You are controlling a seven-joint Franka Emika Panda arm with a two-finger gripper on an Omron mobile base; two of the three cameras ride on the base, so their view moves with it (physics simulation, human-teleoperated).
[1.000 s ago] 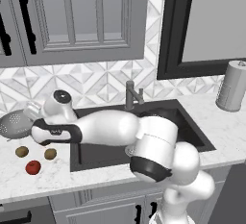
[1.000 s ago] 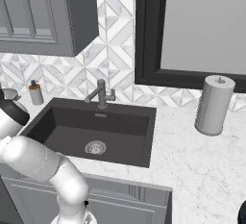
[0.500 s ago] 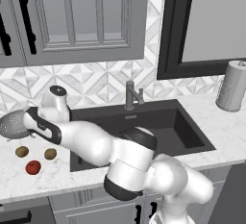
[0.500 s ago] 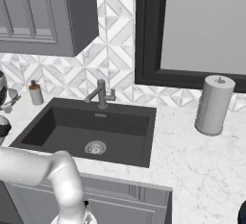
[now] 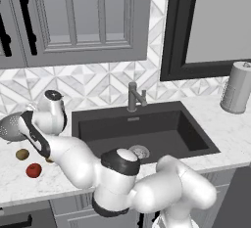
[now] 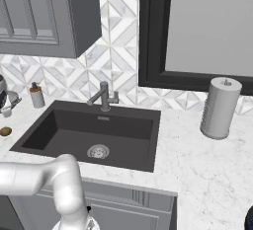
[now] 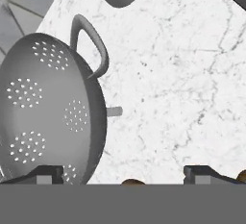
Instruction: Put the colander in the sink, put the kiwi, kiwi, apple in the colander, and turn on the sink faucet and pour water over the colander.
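**Gripper spread wide over the colander's rim, far left of the counter**

Gripper (image 7: 122, 174) jaws stand wide apart and hold nothing; in the hand view the two dark fingertips (image 7: 45, 174) rise at lower left and lower right, the left one in front of the colander (image 7: 48, 107), the right one over bare marble. The colander takes up the left half of that view, its perforated bowl facing the camera, one loop handle arching from its rim toward the upper middle. A sliver of brown fruit, a kiwi (image 7: 133, 182), peeks up at the bottom centre between the tips, and another brownish edge shows at the bottom right corner.

From the left base view, the colander (image 5: 11, 126) sits at the far left edge on the white marble counter (image 5: 235, 134), partly behind the arm's dark wrist. Just below it lies a kiwi (image 5: 22, 154), and below that the apple (image 5: 33, 170); a second brownish bit shows beside the arm, too hidden to name surely. The arm stretches from the lower middle of the frame up and left to the colander. Right of it comes the sink (image 5: 162, 134), dark and bare but for its round drain, with the sink faucet (image 5: 133, 96) upright behind it at centre. A paper towel roll (image 5: 236, 87) stands at the far right.

In the right base view a kiwi (image 6: 5, 131) lies at the left edge, a soap dispenser (image 6: 36, 95) behind the sink's left corner.
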